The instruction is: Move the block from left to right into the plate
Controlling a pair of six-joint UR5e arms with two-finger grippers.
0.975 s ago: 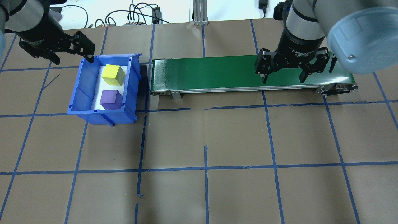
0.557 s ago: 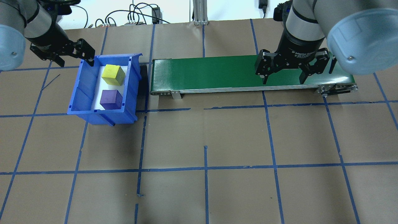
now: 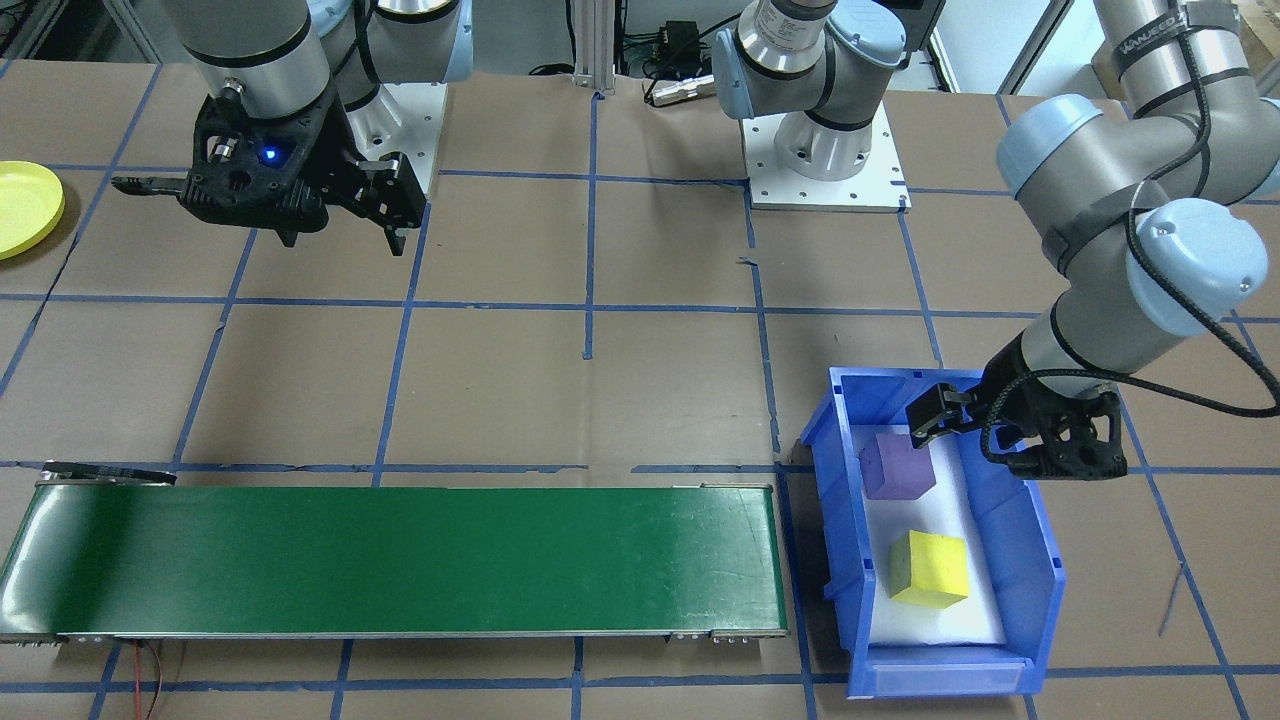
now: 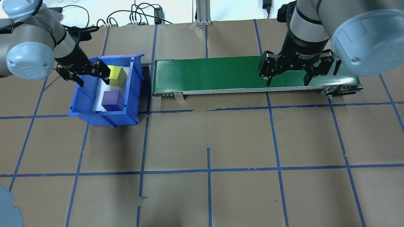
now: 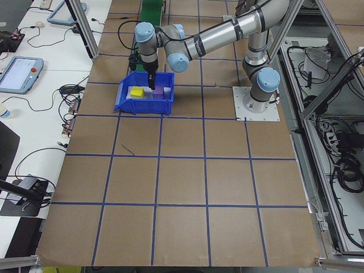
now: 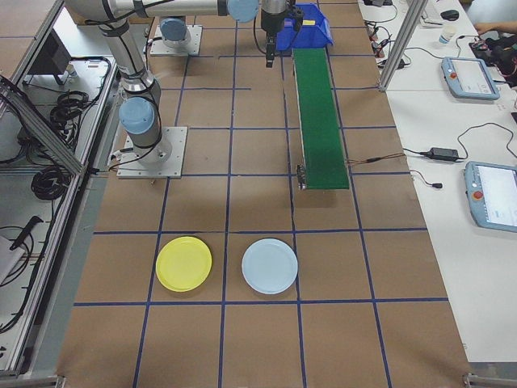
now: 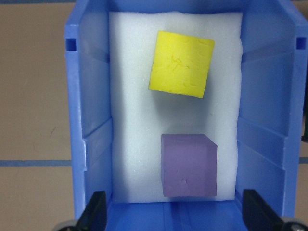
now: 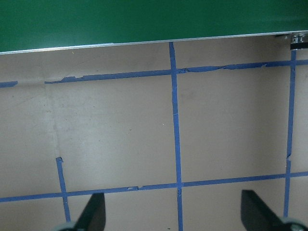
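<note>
Two blocks lie on white foam in a blue bin (image 4: 79, 97): a yellow block (image 4: 118, 76) (image 7: 181, 64) at the far end and a purple block (image 4: 112, 101) (image 7: 188, 165) at the near end. My left gripper (image 4: 92, 81) (image 7: 175, 219) hangs open over the bin above the purple block, holding nothing. In the front-facing view it (image 3: 960, 425) sits just above the purple block (image 3: 897, 467). My right gripper (image 4: 287, 80) (image 3: 270, 215) is open and empty over the bare table in front of the conveyor. The yellow plate (image 3: 25, 205) (image 6: 184, 263) lies on the table's far right.
A long green conveyor belt (image 4: 236, 74) (image 3: 400, 560) runs from beside the bin toward the right. A light blue plate (image 6: 270, 266) lies next to the yellow one. Cables and boxes line the table's far edge (image 4: 135, 19).
My left arm has swung from outside the bin's far left corner to above the bin, still open. The right gripper and both blocks have stayed put.
</note>
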